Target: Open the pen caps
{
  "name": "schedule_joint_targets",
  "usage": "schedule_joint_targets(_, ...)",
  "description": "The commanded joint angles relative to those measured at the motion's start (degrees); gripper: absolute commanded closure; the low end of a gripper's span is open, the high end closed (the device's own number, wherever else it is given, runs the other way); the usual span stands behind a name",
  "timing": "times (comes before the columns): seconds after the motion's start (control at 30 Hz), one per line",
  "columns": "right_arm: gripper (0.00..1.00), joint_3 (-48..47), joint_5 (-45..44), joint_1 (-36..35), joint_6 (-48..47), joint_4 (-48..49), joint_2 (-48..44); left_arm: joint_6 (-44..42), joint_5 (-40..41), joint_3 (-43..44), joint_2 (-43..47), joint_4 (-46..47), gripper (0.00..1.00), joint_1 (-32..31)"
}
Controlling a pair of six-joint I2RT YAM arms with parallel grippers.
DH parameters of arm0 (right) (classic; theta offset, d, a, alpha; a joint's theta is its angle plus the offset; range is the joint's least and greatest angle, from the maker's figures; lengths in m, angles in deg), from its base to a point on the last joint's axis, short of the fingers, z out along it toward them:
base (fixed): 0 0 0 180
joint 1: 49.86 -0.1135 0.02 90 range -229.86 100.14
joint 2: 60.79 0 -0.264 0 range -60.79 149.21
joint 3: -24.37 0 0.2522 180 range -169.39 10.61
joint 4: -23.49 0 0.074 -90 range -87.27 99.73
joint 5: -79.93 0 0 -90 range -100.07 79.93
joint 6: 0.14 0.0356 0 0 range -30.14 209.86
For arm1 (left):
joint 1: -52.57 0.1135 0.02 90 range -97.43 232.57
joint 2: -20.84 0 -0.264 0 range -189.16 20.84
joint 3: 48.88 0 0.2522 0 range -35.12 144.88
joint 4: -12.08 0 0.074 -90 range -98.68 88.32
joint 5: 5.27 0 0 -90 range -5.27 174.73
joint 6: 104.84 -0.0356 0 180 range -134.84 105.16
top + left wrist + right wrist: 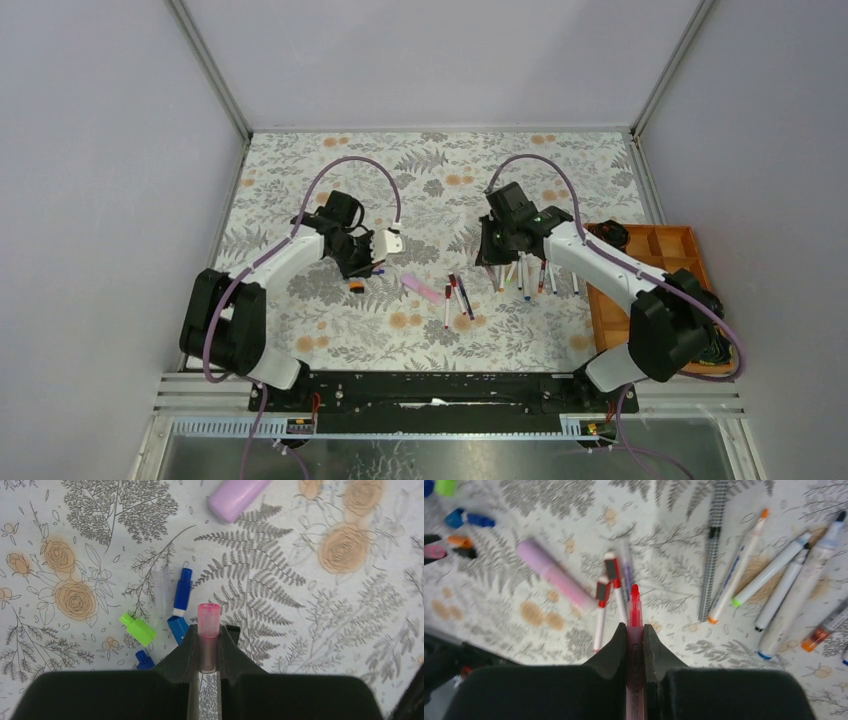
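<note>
The left end effector (208, 630) is pressed together on a pink cap (208, 615), pinching its lower half so the open end sticks out past the fingertips. The cap is translucent, stubby and rounded, and no barrel is in it. It hangs over the bench (325, 655), close to a green cap (137, 629) and a blue cap (182, 591) that lie loose on the floral cover. This looks like the spot where removed caps are gathered, so the grip probably serves to carry this one there.

In the middle of the bench lies a lilac marker (551, 572), with two slim red-and-black pens (606, 587) just beside it.

The right end effector (634, 630) is clamped on a red pen (634, 605), gripped along the barrel so its bare red tip points forward. Held lengthwise like this, the pen would stay steady against a pull on its end. The pen and the pink cap are well apart, so this cap seems to be off.

Farther right, white-barrelled pens (774, 575) lie fanned out. It is hard to tell whether their coloured ends are caps or tips.
</note>
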Motion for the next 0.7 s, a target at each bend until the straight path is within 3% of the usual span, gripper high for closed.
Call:
schedule_joint_targets(0.0, 1.0, 0.64, -11.97, -0.01, 0.99, 5.89, 4.18, 6.65, 2.38, -1.62, -2.16, 11.7, 0.93, 0.16)
schedule_joint_targets(0.33, 1.0, -0.49, -22.72, 0.08, 0.59, 9.02, 11.69, 9.41, 5.99, -1.72, -5.56, 13.06, 0.72, 0.16)
schedule_joint_targets(0.67, 1.0, 0.34, -27.7, 0.1, 0.7, 10.39, 14.98, 10.0, 4.19, 0.68, -3.58, 8.77, 0.45, 0.22)
